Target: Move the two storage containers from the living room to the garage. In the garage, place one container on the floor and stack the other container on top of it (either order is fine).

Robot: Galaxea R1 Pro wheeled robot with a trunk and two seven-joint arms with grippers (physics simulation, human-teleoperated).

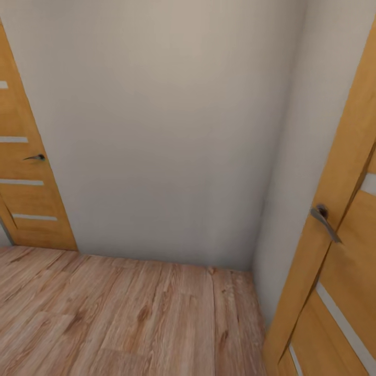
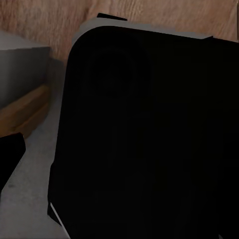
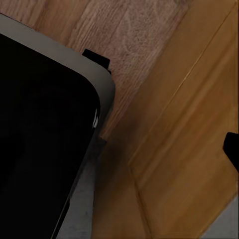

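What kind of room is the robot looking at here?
Probably a hallway corner inside a home: a plain pale wall, a light wood-plank floor, and orange-brown wooden doors with lever handles on the left and right.

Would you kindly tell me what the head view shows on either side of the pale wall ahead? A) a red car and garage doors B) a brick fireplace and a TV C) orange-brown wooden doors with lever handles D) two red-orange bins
C: a wooden door with a lever handle stands left of the wall, and another door with its handle at right.
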